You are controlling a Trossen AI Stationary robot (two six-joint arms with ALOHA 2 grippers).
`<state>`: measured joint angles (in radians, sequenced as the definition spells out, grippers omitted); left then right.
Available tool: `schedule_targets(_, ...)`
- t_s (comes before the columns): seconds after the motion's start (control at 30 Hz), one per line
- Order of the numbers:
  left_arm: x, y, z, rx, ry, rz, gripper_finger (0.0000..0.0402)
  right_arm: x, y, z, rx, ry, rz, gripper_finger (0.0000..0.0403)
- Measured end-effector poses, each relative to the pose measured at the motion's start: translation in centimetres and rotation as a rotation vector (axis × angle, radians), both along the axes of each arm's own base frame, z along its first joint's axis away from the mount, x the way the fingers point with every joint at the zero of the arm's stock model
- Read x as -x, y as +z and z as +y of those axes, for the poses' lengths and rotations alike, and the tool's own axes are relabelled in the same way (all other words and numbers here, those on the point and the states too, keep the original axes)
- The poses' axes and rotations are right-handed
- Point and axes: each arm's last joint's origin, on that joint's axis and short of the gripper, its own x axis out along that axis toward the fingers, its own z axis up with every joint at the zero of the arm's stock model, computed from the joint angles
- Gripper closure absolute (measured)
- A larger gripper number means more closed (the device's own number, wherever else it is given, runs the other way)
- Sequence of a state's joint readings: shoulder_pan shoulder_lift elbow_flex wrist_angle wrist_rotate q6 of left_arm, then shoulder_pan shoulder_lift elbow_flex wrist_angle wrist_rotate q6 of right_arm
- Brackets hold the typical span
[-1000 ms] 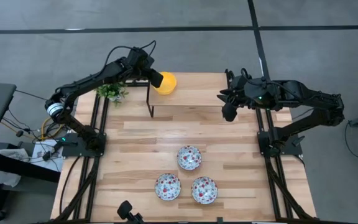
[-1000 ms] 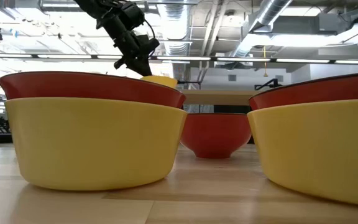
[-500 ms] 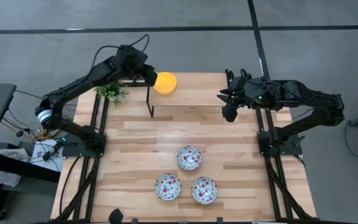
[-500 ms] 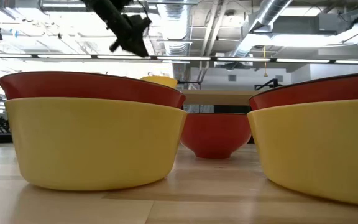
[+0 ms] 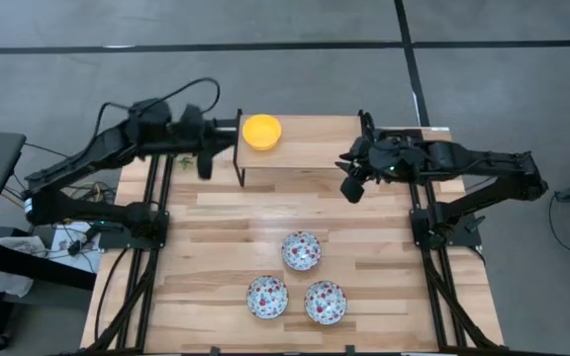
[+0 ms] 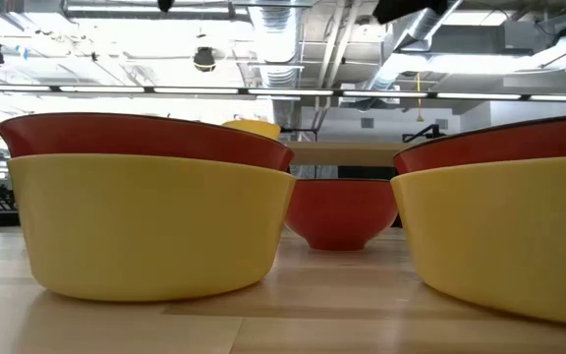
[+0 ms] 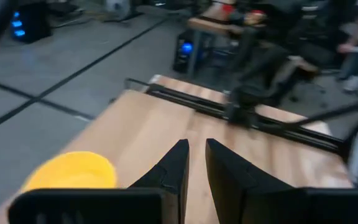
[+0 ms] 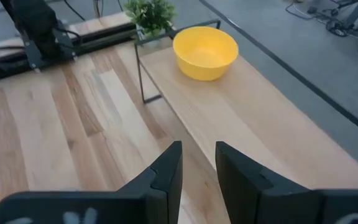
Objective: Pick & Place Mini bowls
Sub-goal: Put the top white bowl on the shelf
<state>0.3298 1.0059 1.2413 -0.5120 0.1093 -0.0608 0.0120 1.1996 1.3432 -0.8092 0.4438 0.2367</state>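
One plain yellow mini bowl stands on its base at the left end of a raised wooden shelf at the table's far edge; it also shows in the right wrist view. Three floral mini bowls sit upright near the table's near edge. My left gripper hangs off the shelf's left end, apart from the yellow bowl, its fingers a narrow gap apart. My right gripper hovers at the shelf's near edge, right of middle, also narrowly open.
A small green potted plant stands at the table's far left corner beside the shelf's black metal leg. Bare wood lies between the shelf and the floral bowls. In the low view the floral bowls' yellow and red outsides fill the foreground.
My left gripper has let go of the yellow bowl's left rim, risen out of the low view and drawn back toward the table's left edge. The bowl stays where it was on the shelf. My right gripper has shifted slightly toward the table's left and near side.
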Motion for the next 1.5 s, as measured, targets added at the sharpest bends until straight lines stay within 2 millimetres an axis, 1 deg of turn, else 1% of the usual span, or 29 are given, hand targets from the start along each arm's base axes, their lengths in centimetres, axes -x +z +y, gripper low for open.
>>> schedule_targets(0.07, 0.7, -0.5, -1.1, -0.002, -0.046, -0.006, 0.0348, -0.5, -1.0, 0.2, -0.010, 0.002, -0.025, 0.0316)
schedule_targets(0.17, 1.3, -1.9, -2.3, 0.003, -0.098, 0.005, 0.0348, -1.2, -2.4, 0.5, -0.022, 0.007, -0.050, 0.0316)
schedule_targets(0.33, 1.3, -4.5, -3.4, 0.019, -0.153, -0.023, 0.0348, -1.8, -4.3, 1.3, -0.040, 0.060, -0.081, 0.0316)
schedule_targets(0.47, 0.6, -6.7, -3.8, 0.052, -0.172, -0.047, 0.0348, -1.9, -4.9, 1.7, -0.054, 0.068, -0.086, 0.0316)
schedule_targets(0.6, 0.0, -8.4, -4.1, 0.087, -0.183, -0.054, 0.0348, -2.4, -5.0, 1.6, -0.149, 0.005, -0.145, 0.0316)
schedule_targets(0.7, -0.2, -9.6, -4.1, 0.092, -0.186, -0.051, 0.0348, -3.0, -5.3, 2.1, -0.191, 0.072, -0.140, 0.0316)
schedule_targets(0.83, -0.3, -10.6, -4.1, 0.138, -0.175, -0.056, 0.0348, -4.5, -7.1, 2.9, -0.243, 0.139, -0.057, 0.0316)
schedule_targets(0.93, -0.2, -11.3, -4.2, 0.183, -0.170, -0.043, 0.0348, -5.9, -8.9, 3.2, -0.266, 0.152, 0.010, 0.0316)
schedule_targets(1.0, -0.2, -11.8, -4.3, 0.203, -0.175, -0.037, 0.0348, -6.9, -10.0, 3.3, -0.279, 0.143, 0.027, 0.0316)
schedule_targets(1.1, -0.2, -12.3, -4.3, 0.204, -0.176, -0.021, 0.0348, -7.8, -11.0, 3.5, -0.322, 0.138, 0.031, 0.0316)
schedule_targets(1.37, -0.3, -13.5, -4.3, 0.200, -0.158, -0.011, 0.0348, -8.9, -13.9, 4.1, -0.457, 0.230, 0.183, 0.0316)
schedule_targets(1.5, -0.3, -13.8, -4.3, 0.211, -0.155, -0.013, 0.0348, -9.1, -14.7, 3.7, -0.477, 0.256, 0.229, 0.0316)
